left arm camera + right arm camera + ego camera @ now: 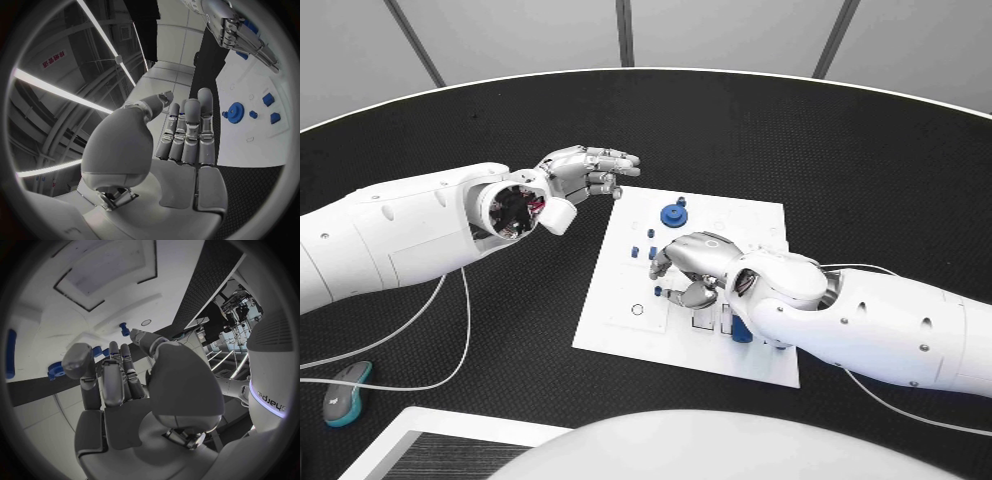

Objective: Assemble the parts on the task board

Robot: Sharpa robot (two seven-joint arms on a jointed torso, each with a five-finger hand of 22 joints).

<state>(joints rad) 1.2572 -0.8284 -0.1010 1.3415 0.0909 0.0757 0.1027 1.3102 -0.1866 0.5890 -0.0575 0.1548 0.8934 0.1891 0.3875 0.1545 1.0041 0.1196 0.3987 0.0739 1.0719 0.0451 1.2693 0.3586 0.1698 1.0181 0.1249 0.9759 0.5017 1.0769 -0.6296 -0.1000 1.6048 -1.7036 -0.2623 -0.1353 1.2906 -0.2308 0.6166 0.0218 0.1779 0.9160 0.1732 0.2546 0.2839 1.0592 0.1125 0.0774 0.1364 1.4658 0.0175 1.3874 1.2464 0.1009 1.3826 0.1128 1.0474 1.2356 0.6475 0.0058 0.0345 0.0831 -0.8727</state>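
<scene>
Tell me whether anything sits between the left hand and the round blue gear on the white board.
Nothing visible does. The left hand hovers empty above the black table, just off the white task board, and the round blue gear stands uncovered beside it. The right hand works lower on the board, away from that path.

Round black table (776, 130) with a pale rim, set against grey wall panels (516, 35) divided by dark vertical strips at 12 o'clock. White cables (444, 330) trail across the tabletop at 8 o'clock beside a teal-and-black object (346, 392). Long ceiling light strips (56, 90) overhead.
</scene>
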